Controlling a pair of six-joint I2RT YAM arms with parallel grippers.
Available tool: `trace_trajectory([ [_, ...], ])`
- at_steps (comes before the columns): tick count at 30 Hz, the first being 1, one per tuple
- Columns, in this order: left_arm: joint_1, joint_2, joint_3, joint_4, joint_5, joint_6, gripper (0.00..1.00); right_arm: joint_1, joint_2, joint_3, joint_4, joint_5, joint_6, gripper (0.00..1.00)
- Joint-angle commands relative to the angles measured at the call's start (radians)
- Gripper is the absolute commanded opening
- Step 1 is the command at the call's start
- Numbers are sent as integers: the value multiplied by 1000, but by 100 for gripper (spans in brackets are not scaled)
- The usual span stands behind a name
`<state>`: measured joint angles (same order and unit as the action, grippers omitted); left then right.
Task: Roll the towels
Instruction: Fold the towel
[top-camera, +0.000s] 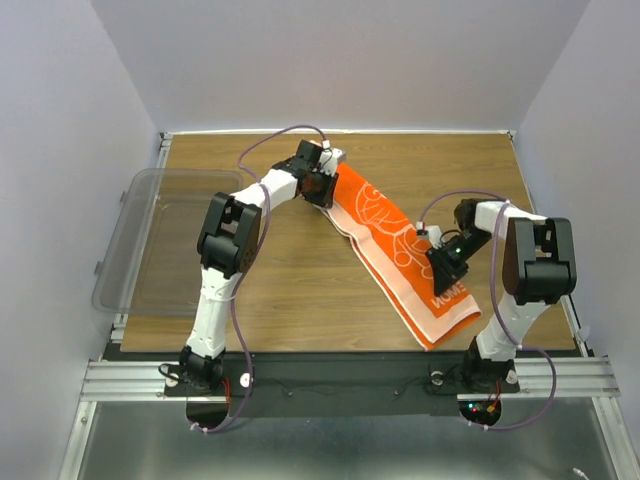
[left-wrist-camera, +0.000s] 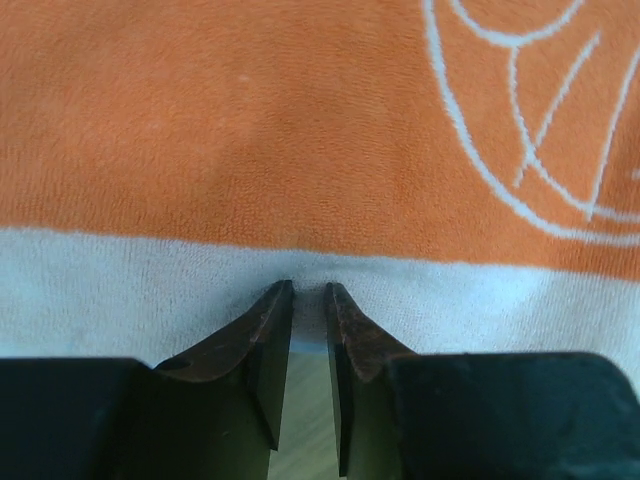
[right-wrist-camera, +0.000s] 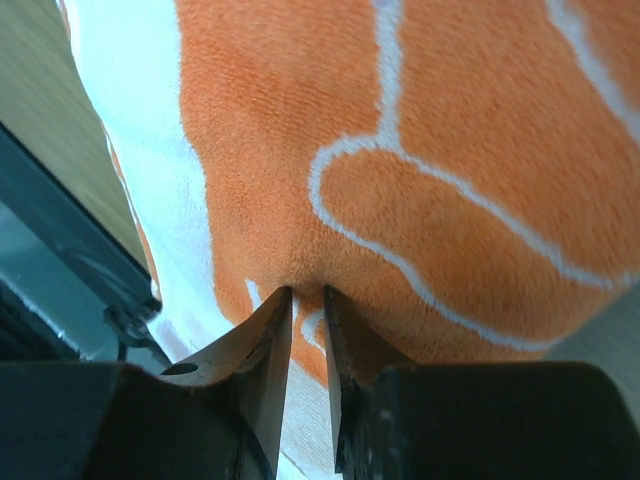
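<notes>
Both jaw pairs nearly closed, nipping long orange-and-white cloth towel (top-camera: 385, 232): my left gripper (left-wrist-camera: 308, 290) at 11 o'clock end, right gripper (right-wrist-camera: 308, 295) toward 5. Best keep tension even.

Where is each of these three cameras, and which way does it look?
Top external: above and behind the robot, looking down at table, left arm, right arm, towel.
Left wrist: on the left arm, looking past the left gripper at the towel's white border.
Right wrist: likewise, right gripper pinching orange cloth.
Shared: the towel, in all three.
</notes>
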<state>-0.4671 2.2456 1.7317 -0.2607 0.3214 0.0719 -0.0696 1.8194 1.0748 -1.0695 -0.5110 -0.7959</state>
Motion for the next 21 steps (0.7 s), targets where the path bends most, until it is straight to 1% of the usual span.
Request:
trace_trajectory([
  [1,67,112,188,-28,-59,17,32,112,41,-41,31,-26,30,26],
  [2,80,140,237,-35,-64,23,32,134,49,-36,32,-38,41,25],
  [3,103,204,361,-76,-67,31,32,178,66,-24,31,-66,64,25],
  [6,137,302,532,-123,-12,49,35,250,92,-1,40,-118,101,25],
  [7,154,308,587,-115,13,51,38,301,110,22,43,-160,138,25],
  [9,162,292,598,-88,34,60,40,349,127,57,74,-214,182,26],
  [10,162,275,591,-65,39,69,41,388,135,75,86,-265,229,27],
  [11,162,257,583,-55,41,74,42,402,153,100,95,-293,253,28],
  [12,162,209,571,-51,44,78,42,412,161,141,115,-317,277,31],
  [14,166,145,507,-26,64,78,43,427,181,189,121,-392,329,33],
  [15,173,68,438,-9,89,72,43,430,182,232,125,-435,358,35],
  [18,179,-70,309,5,126,91,44,430,155,273,121,-486,394,39],
  [19,177,-177,201,12,155,129,44,430,138,284,120,-495,408,42],
  [20,176,-237,136,23,162,144,45,430,117,280,114,-491,406,43],
  [21,176,-298,70,32,172,160,46,430,54,274,111,-482,406,45],
])
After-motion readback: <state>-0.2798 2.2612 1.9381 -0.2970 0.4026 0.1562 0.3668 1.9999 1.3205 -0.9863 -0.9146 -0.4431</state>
